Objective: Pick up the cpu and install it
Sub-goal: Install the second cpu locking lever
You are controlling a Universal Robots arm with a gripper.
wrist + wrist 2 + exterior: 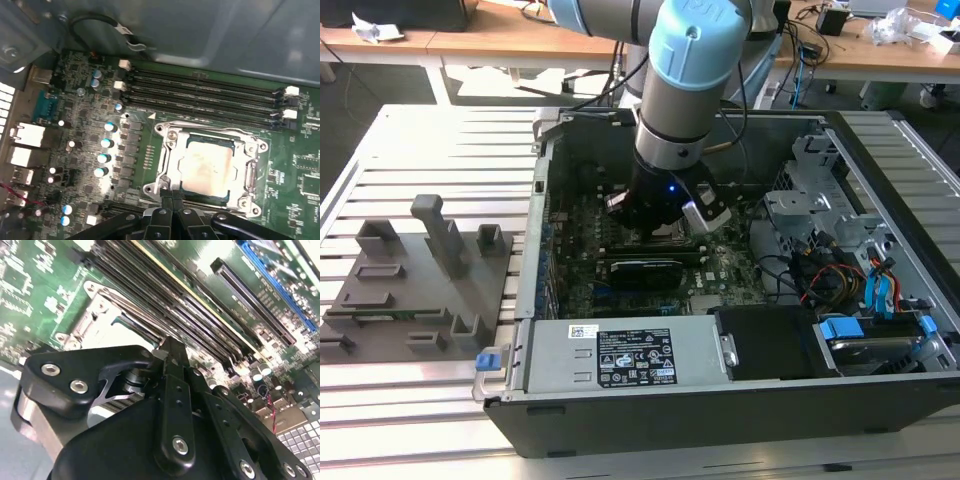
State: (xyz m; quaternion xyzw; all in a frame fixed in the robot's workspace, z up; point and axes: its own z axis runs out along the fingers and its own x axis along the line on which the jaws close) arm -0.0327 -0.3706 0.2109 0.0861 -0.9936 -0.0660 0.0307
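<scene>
The cpu (205, 167), a pale silvery-pink square, lies flat inside the metal-rimmed socket frame (167, 165) on the green motherboard. In the first wrist view my gripper (171, 196) is shut with nothing between its fingers, its tips just at the socket's edge beside the cpu. The second wrist view has the black gripper (169, 347) low over the socket frame (97, 315). In the exterior view the arm reaches down into the open computer case (533, 300), with the gripper (658, 235) over the middle of the board.
Long memory slots (200, 95) run beside the socket, and capacitors (105, 142) stand on its other side. A power supply (620, 355) and a drive cage with cables (820, 230) crowd the case. Grey fixture blocks (420, 270) stand at the exterior view's left.
</scene>
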